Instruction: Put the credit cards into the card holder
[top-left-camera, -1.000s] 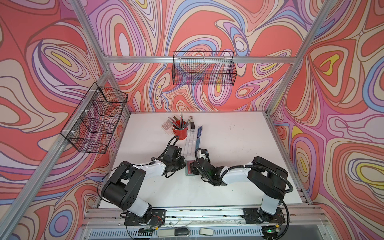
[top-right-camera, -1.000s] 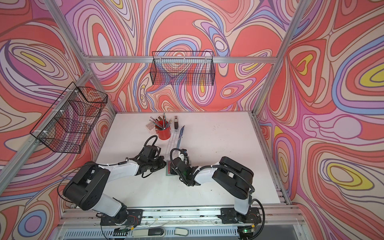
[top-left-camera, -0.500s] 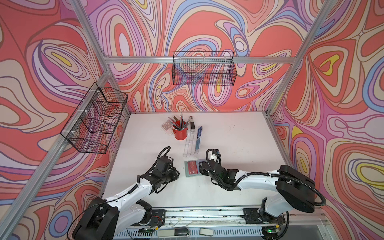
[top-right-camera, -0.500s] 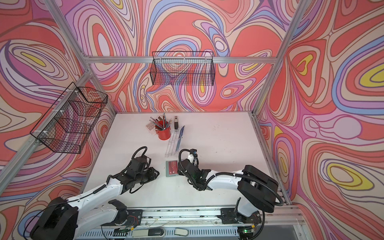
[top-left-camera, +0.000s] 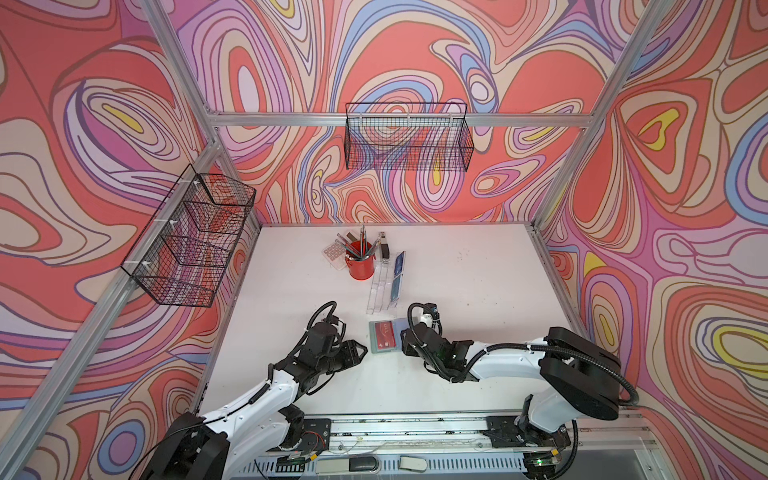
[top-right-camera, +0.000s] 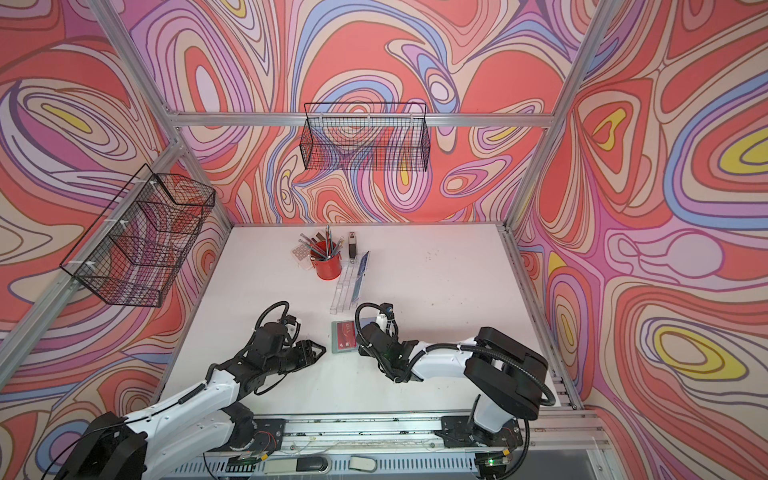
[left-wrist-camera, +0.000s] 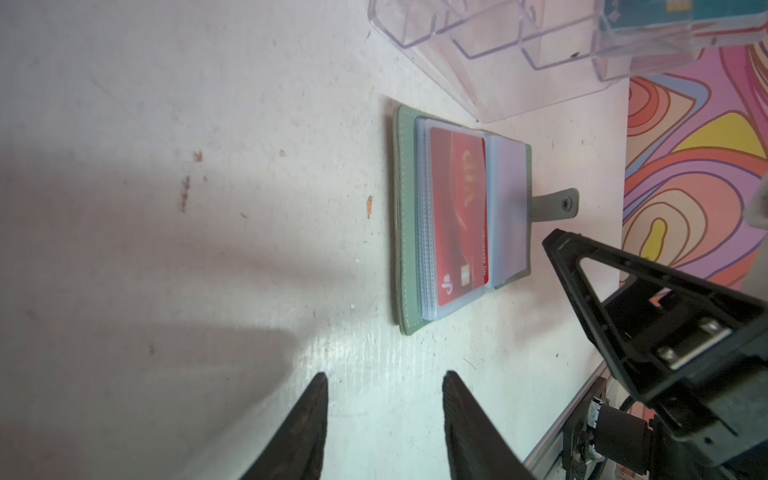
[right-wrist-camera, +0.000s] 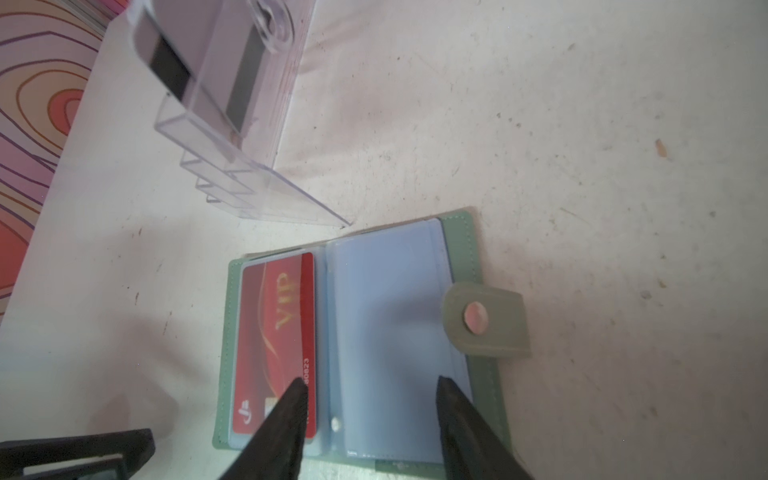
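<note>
The sage-green card holder (top-left-camera: 376, 345) (top-right-camera: 337, 348) lies open on the white table, its strap (right-wrist-camera: 494, 324) folded out. A red VIP credit card (right-wrist-camera: 276, 340) (left-wrist-camera: 457, 208) sits in its left clear sleeve, and the right sleeve (right-wrist-camera: 386, 332) shows no card. Blue credit cards (top-left-camera: 398, 274) (top-right-camera: 360, 272) stand in the clear acrylic stand. My left gripper (left-wrist-camera: 384, 376) (top-left-camera: 364, 350) is open with nothing between its fingers, a little left of the holder. My right gripper (right-wrist-camera: 370, 380) (top-left-camera: 406, 343) is open, hovering over the holder's right page.
The clear tiered acrylic stand (top-left-camera: 380, 291) is just behind the holder. Further back are a red cup of pens (top-left-camera: 360, 266), a small keypad device (top-left-camera: 333, 251) and a black stapler (top-left-camera: 384, 248). Wire baskets hang on the back wall (top-left-camera: 407, 141) and left wall (top-left-camera: 191, 241).
Both grippers have drawn back from the holder, left arm towards the front left, right arm to the right. The left gripper has gone from shut to open. The holder stays open.
</note>
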